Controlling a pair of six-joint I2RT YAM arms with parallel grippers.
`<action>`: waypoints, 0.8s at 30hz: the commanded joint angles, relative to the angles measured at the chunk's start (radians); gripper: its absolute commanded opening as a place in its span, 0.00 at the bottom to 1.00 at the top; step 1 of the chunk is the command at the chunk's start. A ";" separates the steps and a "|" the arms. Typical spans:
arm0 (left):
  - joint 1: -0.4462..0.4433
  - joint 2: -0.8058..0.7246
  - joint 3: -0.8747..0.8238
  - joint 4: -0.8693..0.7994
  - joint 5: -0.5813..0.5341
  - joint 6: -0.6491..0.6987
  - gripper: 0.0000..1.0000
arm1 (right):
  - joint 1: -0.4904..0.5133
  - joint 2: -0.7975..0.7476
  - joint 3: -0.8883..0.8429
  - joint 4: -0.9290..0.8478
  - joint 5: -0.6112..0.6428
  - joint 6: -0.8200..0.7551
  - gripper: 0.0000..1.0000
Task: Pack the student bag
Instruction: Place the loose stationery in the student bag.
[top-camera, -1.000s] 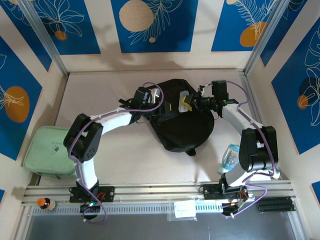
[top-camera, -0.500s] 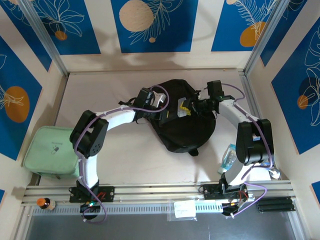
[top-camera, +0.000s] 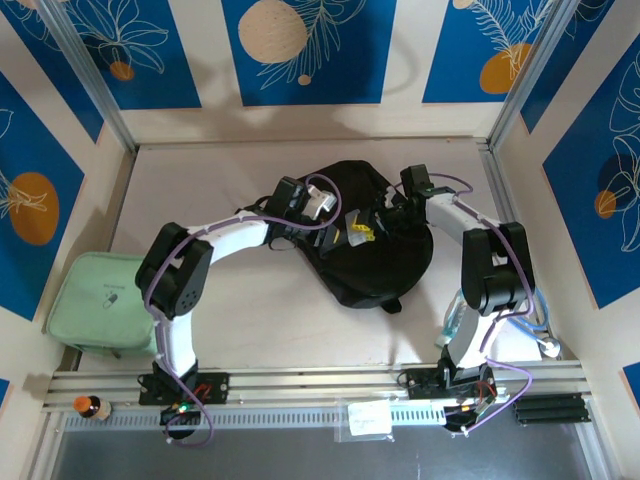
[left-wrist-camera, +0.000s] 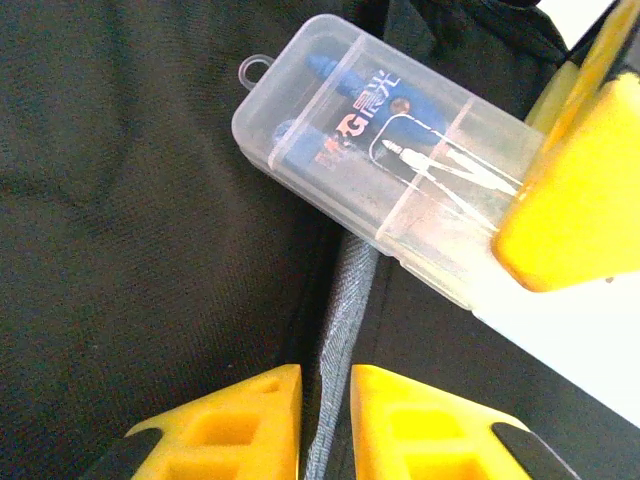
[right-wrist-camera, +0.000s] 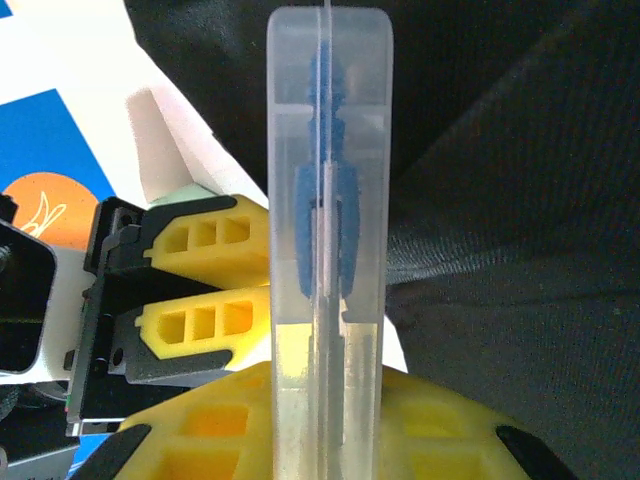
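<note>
We see the student bag (top-camera: 375, 265), a black soft backpack, lying flat on the table (top-camera: 230, 310) just off centre toward 2 o'clock, with both arms meeting over its upper half. The left gripper (left-wrist-camera: 325, 385) comes in from 9 o'clock; its yellow fingers stand almost together, not yet closed on a grey zip strip (left-wrist-camera: 340, 300) along the bag's edge, which runs down into the narrow gap between them. The right gripper (right-wrist-camera: 325, 400) reaches in from 3 o'clock and is clamped on a clear plastic case (right-wrist-camera: 327, 150) with blue contents. From the right wrist we see that case edge-on, upright between the fingers and pointing to 12 o'clock over the black fabric. From the left wrist it slants from 11 o'clock down to 4 o'clock just beside the zip strip. Well apart from the bag, a mint-green zip case (top-camera: 100, 300) overhangs the table's edge at 8 o'clock, and a small orange-capped bottle (top-camera: 88, 405) stands by the rail at 7 o'clock.
</note>
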 joint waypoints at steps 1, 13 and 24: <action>-0.011 -0.042 -0.014 -0.048 0.073 0.061 0.20 | -0.009 -0.045 -0.024 -0.100 0.006 -0.004 0.14; -0.026 -0.030 -0.002 -0.055 0.065 0.064 0.20 | -0.028 -0.143 -0.197 -0.069 0.025 0.060 0.15; -0.046 -0.009 0.086 -0.112 -0.286 -0.082 0.45 | -0.069 -0.082 -0.359 0.070 0.043 0.059 0.13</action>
